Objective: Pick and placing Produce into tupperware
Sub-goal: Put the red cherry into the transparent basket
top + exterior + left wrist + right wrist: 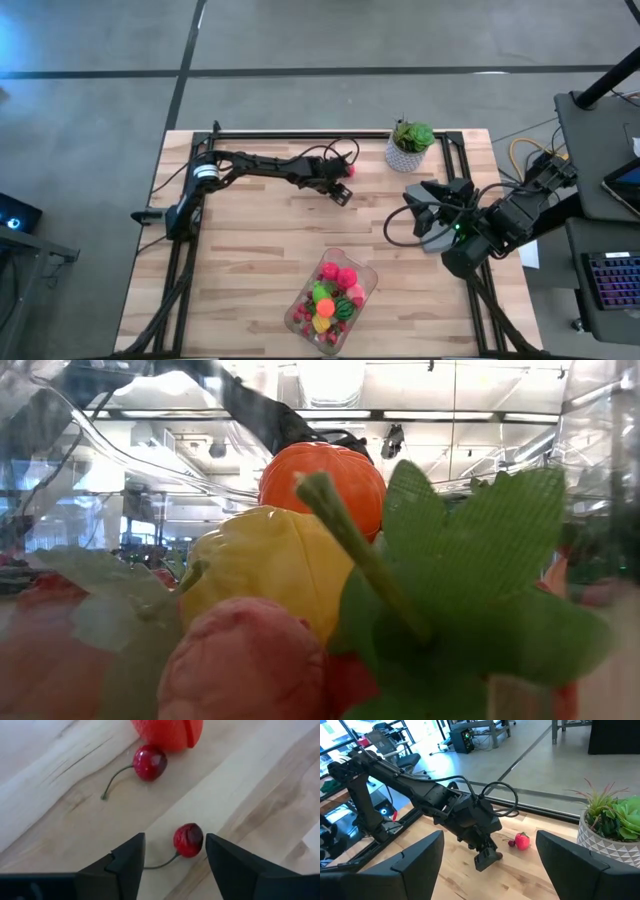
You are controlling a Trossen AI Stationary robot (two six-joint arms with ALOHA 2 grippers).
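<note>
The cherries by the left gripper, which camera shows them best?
The left wrist view: two cherries lie on the wood, one between the open left gripper fingers. The high view shows only a red speck there, the right wrist view a red piece beyond that gripper, the low view none.

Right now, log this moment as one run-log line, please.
left claw: open, around a loose cherry on table | right claw: open, waiting near plant | tupperware: partly filled with produce
</note>
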